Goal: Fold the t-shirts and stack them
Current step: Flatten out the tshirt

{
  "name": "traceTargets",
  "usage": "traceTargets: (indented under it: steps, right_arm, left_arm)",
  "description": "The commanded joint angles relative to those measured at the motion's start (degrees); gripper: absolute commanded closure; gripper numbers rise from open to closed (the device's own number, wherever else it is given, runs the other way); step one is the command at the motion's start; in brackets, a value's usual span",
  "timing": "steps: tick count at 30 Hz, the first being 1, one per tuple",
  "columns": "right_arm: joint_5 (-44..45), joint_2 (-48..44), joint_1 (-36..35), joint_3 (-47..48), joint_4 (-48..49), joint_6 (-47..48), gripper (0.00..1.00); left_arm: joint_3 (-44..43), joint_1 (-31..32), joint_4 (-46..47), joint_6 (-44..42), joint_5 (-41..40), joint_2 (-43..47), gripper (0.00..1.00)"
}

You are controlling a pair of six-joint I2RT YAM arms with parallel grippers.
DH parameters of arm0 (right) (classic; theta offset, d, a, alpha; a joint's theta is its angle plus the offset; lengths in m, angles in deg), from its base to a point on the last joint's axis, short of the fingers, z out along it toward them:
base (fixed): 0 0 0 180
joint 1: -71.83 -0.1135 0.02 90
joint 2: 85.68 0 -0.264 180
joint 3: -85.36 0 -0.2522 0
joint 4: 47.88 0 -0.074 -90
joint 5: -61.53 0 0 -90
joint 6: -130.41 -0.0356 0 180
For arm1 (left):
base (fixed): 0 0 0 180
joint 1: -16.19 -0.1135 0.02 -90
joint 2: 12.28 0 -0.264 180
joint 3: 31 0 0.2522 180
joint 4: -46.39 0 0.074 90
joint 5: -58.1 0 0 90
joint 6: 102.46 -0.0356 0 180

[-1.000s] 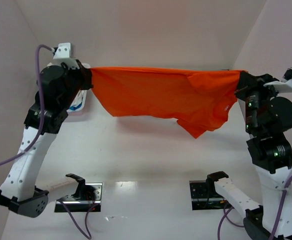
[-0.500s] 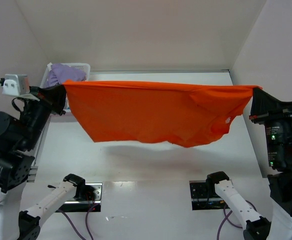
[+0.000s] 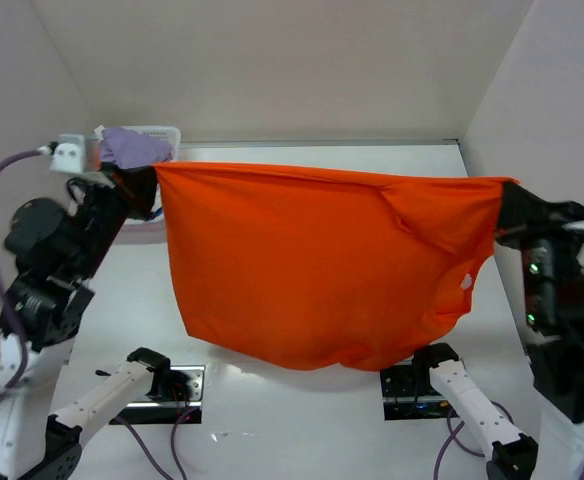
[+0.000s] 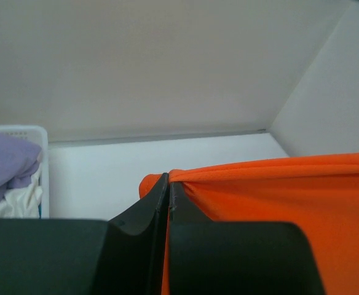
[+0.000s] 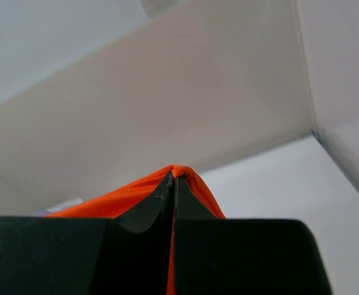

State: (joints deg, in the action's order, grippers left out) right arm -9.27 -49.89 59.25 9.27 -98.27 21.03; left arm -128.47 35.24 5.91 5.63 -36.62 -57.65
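Plain orange t-shirt [image 3: 312, 270] hangs stretched wide, left gripper [image 4: 168, 186] and right gripper [image 5: 174, 177] each pinching a top corner, its white speck [image 3: 469, 283] unreadable.

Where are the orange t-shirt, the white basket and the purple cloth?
orange t-shirt [image 3: 312, 260]: top external view, middle of the hanging cloth.
white basket [image 4: 16, 130]: left wrist view, its far rim.
purple cloth [image 4: 4, 161]: left wrist view, middle of the bundle.
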Motion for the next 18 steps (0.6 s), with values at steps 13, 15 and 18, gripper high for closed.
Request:
traceTargets:
  steps: [13, 15, 18]
  right_arm:
    - [10.76, 11.57, 0.89, -28.26, 14.03, -0.84, 0.99]
    - [10.77, 14.3, 0.89, -29.41, 15.17, -1.53, 0.99]
    - [9.8, 17.2, 0.89, -31.87, 18.25, -2.59, 0.99]
  left_arm:
    - [18.66, -0.68, 17.48, 2.48, -8.03, -17.99, 1.0]
    - [19.19, -0.68, 18.27, 2.48, -8.56, -21.6, 1.0]
    - [18.58, -0.68, 19.68, 2.48, -8.56, -26.52, 1.0]
